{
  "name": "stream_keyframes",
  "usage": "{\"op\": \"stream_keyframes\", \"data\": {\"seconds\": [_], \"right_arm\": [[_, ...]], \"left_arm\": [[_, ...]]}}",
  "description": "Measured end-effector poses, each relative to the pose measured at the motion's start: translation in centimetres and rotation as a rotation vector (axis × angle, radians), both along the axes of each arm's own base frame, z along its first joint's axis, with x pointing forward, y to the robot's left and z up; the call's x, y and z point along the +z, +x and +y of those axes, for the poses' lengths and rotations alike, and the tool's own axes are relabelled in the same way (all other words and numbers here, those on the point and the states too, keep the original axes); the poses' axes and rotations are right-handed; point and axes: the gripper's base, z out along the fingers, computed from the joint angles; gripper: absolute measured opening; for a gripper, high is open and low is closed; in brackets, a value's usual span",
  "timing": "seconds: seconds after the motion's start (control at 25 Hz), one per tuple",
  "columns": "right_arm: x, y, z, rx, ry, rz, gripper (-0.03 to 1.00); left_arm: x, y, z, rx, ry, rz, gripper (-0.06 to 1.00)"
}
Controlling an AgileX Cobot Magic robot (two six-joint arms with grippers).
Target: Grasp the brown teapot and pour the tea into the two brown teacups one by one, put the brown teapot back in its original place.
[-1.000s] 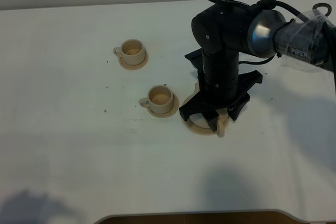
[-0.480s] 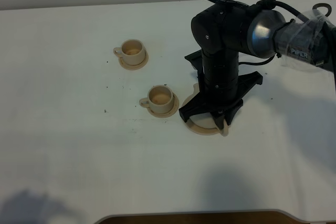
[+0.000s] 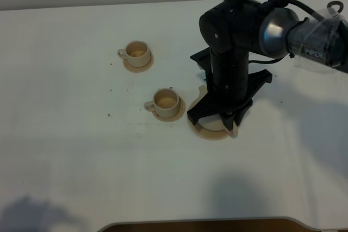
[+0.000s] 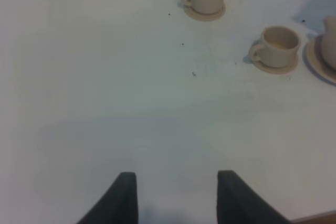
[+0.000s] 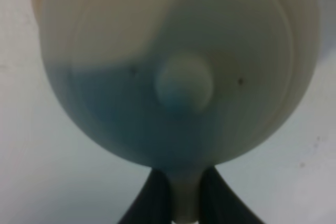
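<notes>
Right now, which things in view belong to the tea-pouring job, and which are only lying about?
Part of the job: brown teapot, held by the right gripper; its wide saucer; far teacup; near teacup.
Not part of it: dark specks on the white table; the left gripper, open, holding nothing.

Teapot [image 5: 184,77]: beige ceramic, smooth, matt glaze (lid knob alike). Far teacup [image 3: 136,51], near teacup [image 3: 166,100], saucer [image 3: 209,133]: same matt ceramic. Table [image 3: 70,145]: white, matt, finely speckled. Right arm [image 3: 234,42]: black matt plastic, one satin metal joint, clear glossy film beyond.
</notes>
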Motion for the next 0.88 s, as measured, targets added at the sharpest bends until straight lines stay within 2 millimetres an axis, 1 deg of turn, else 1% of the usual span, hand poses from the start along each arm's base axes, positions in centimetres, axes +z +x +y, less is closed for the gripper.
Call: {"op": "stream_keyframes", "data": {"seconds": [0.32, 0.48, 0.6, 0.76, 0.88], "right_arm": [[1.1, 0.0, -0.1, 0.032, 0.011, -0.033, 0.13], [2.5, 0.3, -0.3, 0.075, 0.006, -0.083, 0.13], [3.7, 1.2, -0.2, 0.121, 0.001, -0.162, 0.13], [5.5, 2.6, 0.5, 0.198, 0.031, -0.258, 0.13], [6.0, 3.7, 1.3, 0.242, 0.047, -0.297, 0.13]], "left_arm": [[0.0, 0.0, 0.0, 0.0, 0.0, 0.0, 0.36], [0.0, 0.0, 0.0, 0.0, 0.0, 0.0, 0.36], [0.0, 0.0, 0.0, 0.0, 0.0, 0.0, 0.36], [0.0, 0.0, 0.0, 0.0, 0.0, 0.0, 0.36], [0.0, 0.0, 0.0, 0.0, 0.0, 0.0, 0.36]]}}
